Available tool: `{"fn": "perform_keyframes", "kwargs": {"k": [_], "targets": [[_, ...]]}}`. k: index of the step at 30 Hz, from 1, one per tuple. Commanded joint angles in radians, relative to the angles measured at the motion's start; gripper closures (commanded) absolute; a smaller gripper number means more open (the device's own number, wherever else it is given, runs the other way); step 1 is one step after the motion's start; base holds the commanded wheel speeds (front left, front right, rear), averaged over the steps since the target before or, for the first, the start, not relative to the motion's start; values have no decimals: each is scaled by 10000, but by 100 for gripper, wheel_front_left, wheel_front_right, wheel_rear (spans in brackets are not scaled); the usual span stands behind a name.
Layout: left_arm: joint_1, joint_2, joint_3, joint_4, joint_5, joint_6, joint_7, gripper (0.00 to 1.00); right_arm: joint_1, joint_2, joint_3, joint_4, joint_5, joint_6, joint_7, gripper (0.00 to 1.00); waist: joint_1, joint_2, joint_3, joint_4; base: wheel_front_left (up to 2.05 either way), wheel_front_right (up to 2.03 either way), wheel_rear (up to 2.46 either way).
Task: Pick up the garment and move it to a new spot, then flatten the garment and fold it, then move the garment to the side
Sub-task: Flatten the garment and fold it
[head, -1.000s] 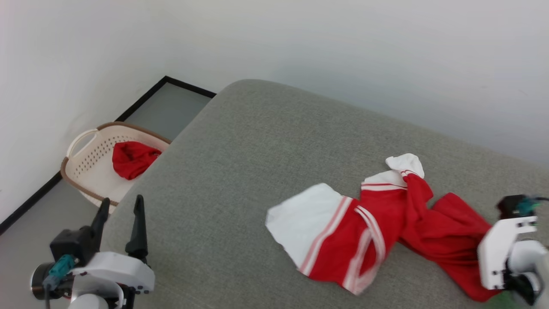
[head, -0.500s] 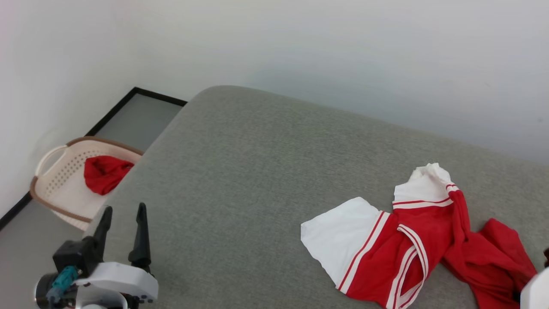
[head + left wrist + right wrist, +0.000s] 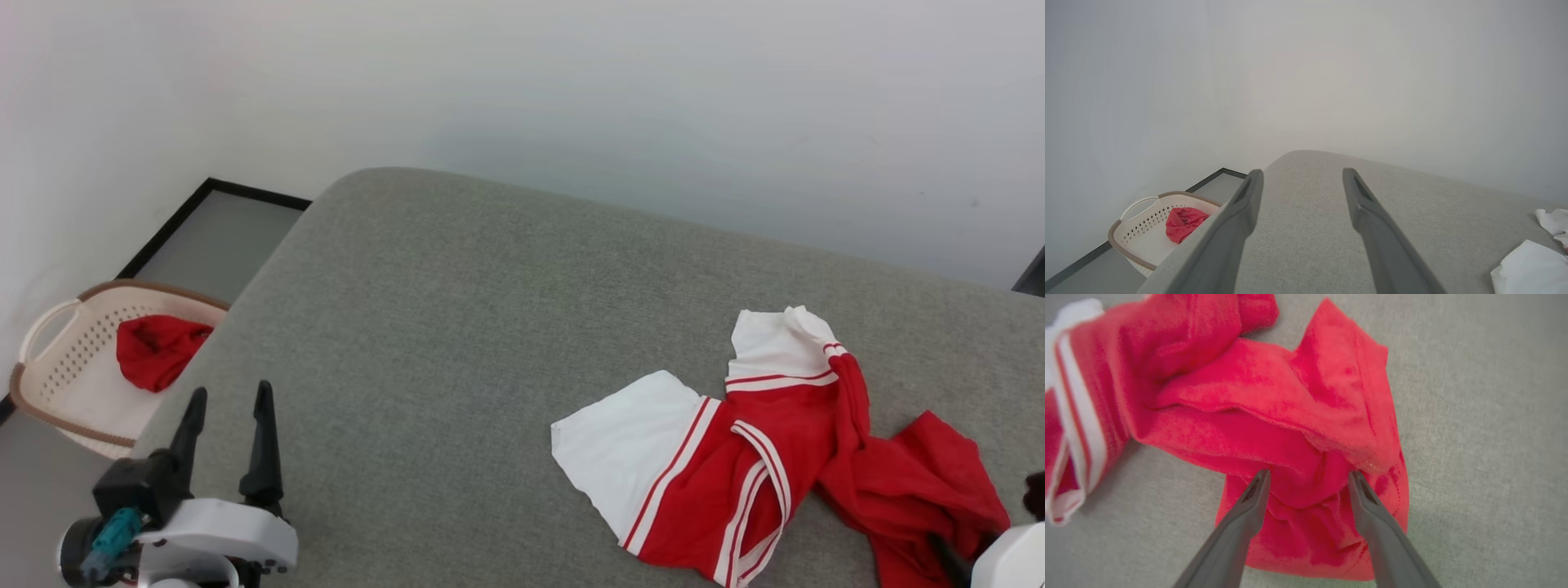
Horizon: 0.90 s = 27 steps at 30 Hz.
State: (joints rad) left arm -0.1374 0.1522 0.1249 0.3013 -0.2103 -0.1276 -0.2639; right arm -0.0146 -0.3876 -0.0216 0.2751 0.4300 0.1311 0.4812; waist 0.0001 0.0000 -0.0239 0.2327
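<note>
One garment (image 3: pixel 710 482); one basket (image 3: pixel 57 367); one red cloth (image 3: pixel 155 351); one grey table (image 3: pixel 449 327).

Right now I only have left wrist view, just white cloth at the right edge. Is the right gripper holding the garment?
Observer: No. Right gripper is open, fingers apart over red fabric of the garment.
Operator: Garment flat?
Observer: No. Its red body is twisted and bunched; one white sleeve lies spread.
Operator: Lettering facing up?
Observer: None visible in any view.
</note>
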Motion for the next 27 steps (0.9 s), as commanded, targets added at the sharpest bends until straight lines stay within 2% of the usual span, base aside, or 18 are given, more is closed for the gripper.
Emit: {"fn": "perform_keyframes", "kwargs": {"k": [1, 8, 12, 15, 19, 27], "targets": [[106, 13, 36, -73, 79, -26, 4, 0, 112, 76, -118, -244, -26, -7, -104, 0, -1, 0, -13, -38, 0, 0, 0], [73, -99, 119, -340, 32, -41, 4, 0, 287, 403, -292, -2615, -886, -7, -1073, 0, -1, 0, 45, -83, 0, 0, 0], [-69, -187, 65, -543, 75, -39, 4, 0, -253, 479, -105, -3047, -1444, -7, -1732, 0, -1, 0, 127, -4, 0, 0, 0], [-202, -194, -88, -587, 115, -38, 4, 0, -715, 479, 202, -2756, -1638, -7, -2010, 0, -1, 0, 204, 116, 0, 0, 0], [-336, -280, -276, -630, 114, -39, 4, 0, -1634, 267, 652, -1977, -1643, -7, -1775, 0, -1, 0, 389, 355, 0, 0, 0], [-793, -504, -999, -689, -16, -40, 4, 0, -3664, -415, 1120, 204, -1178, -7, 198, 0, -1, 0, 949, 1313, 0, 0, 0]]}}
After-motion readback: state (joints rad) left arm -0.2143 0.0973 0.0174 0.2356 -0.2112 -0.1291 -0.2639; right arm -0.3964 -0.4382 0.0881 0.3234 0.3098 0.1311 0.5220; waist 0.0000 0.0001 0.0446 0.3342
